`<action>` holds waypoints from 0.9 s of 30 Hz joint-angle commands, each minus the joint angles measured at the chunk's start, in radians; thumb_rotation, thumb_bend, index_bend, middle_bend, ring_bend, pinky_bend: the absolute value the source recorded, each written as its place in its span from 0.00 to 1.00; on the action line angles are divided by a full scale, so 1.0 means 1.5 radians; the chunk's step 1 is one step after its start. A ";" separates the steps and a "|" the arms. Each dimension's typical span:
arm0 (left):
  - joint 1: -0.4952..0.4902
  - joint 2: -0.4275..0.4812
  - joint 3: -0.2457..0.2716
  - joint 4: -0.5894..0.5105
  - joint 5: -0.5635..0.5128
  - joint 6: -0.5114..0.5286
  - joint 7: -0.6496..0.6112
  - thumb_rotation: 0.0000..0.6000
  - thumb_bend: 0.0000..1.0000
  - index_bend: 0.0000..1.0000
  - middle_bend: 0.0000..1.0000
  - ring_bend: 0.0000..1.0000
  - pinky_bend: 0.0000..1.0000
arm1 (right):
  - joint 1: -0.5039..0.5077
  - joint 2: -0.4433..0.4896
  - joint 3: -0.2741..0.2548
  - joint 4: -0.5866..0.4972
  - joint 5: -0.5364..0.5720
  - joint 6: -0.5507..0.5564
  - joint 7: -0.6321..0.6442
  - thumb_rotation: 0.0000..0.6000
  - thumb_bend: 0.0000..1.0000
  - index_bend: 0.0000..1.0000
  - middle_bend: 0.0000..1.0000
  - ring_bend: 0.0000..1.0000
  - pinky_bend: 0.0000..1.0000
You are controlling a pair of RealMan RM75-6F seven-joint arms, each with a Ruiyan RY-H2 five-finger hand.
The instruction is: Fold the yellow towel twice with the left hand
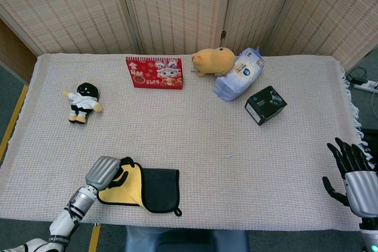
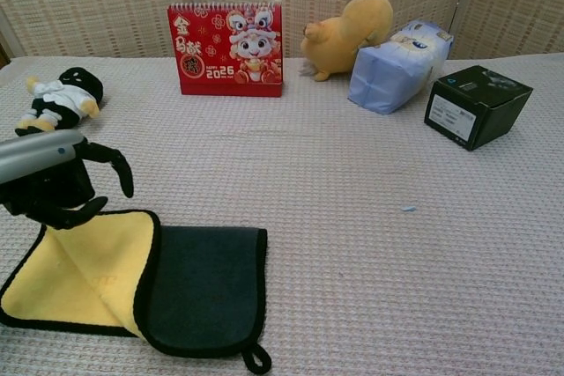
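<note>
— Where's the yellow towel (image 2: 75, 266)?

— At the near left table edge, lying flat, its right part showing its dark side (image 2: 204, 288).

— And the left hand (image 2: 55, 184)?

— Hovering at its far-left corner, fingers loosely curled, holding nothing. The right hand (image 1: 353, 172) idles, spread.

— Step?

— Probably starting a fold; next it must pinch an edge.

The soft matt cloth towel (image 2: 79, 266) is lying under the hand (image 2: 53, 184) with its brushed metal back, on the coarse woven tablecloth (image 2: 352, 244).
</note>
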 commanded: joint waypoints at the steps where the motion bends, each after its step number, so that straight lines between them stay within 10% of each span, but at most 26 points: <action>1: -0.055 0.026 -0.014 -0.010 -0.081 -0.083 0.012 1.00 0.60 0.36 1.00 1.00 1.00 | 0.000 0.000 0.001 0.001 0.003 -0.001 0.001 1.00 0.45 0.00 0.00 0.00 0.00; 27: -0.116 -0.033 -0.005 0.097 -0.141 -0.129 -0.005 1.00 0.60 0.38 1.00 1.00 1.00 | 0.005 0.000 0.010 0.008 0.028 -0.016 0.006 1.00 0.45 0.00 0.00 0.00 0.00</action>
